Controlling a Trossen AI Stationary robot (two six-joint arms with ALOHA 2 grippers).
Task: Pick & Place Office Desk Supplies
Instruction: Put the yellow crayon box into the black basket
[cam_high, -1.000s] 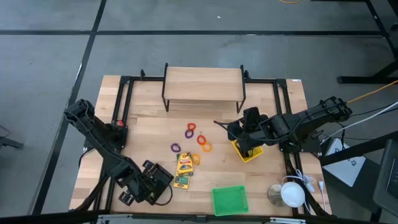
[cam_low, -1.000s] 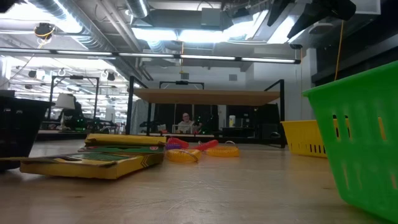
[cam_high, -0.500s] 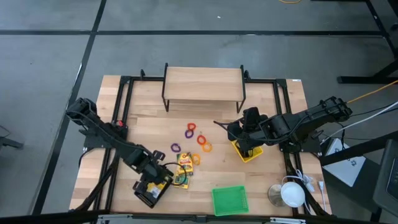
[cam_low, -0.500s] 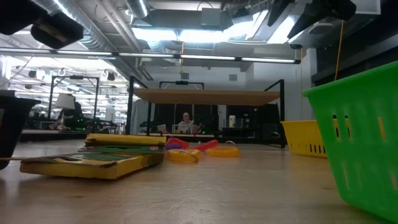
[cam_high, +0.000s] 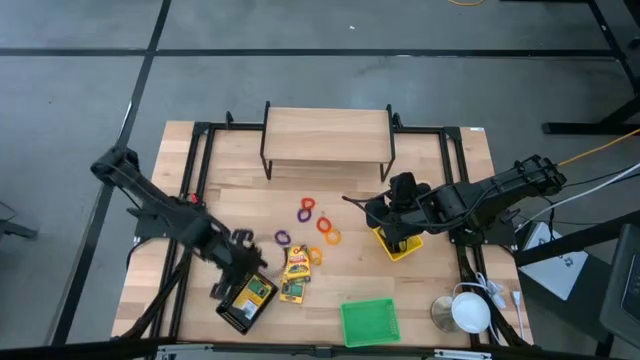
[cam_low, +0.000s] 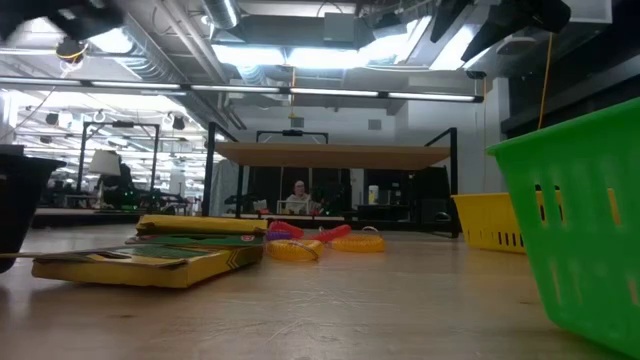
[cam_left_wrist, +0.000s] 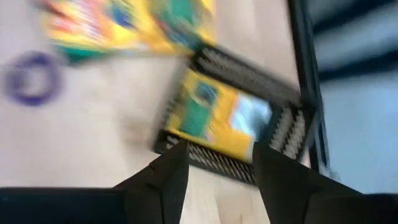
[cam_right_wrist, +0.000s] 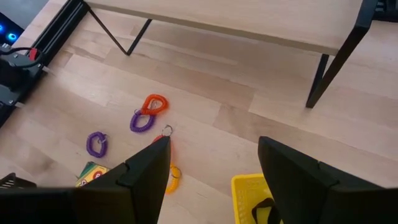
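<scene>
Left gripper (cam_high: 243, 262): I have it above the near-left part of the table, just beside the black mesh tray (cam_high: 228, 312); in its wrist view the fingers (cam_left_wrist: 166, 177) stand apart with nothing between them.
Tray contents: one flat yellow box (cam_left_wrist: 217, 121) lies inside the tray, apart from my fingers.
Right gripper (cam_right_wrist: 211, 163): waiting over the yellow bin (cam_high: 397, 243), fingers spread, nothing held.
Boxes left on the table: two more crayon boxes (cam_high: 295, 270) lie overlapped just beside the tray, flat on the wood.
Rings: purple ring (cam_high: 283, 237), another purple with an orange ring (cam_right_wrist: 148, 112) near the middle, and a yellow ring (cam_high: 315, 255) touching the boxes.
Clips: I cannot make out any small black clips.
Green bin (cam_high: 369, 322): at the near edge, well apart from the rings.
Handling, boxes: light, stiff cardboard I judge, glossy and likely slippery; lying flat, they offer only thin edges, so I would pinch across the narrow width.
Handling, rings: very light, springy, apt to skid; I would take one strand of the loop.
Risk: dragging the overlapped box along.
</scene>
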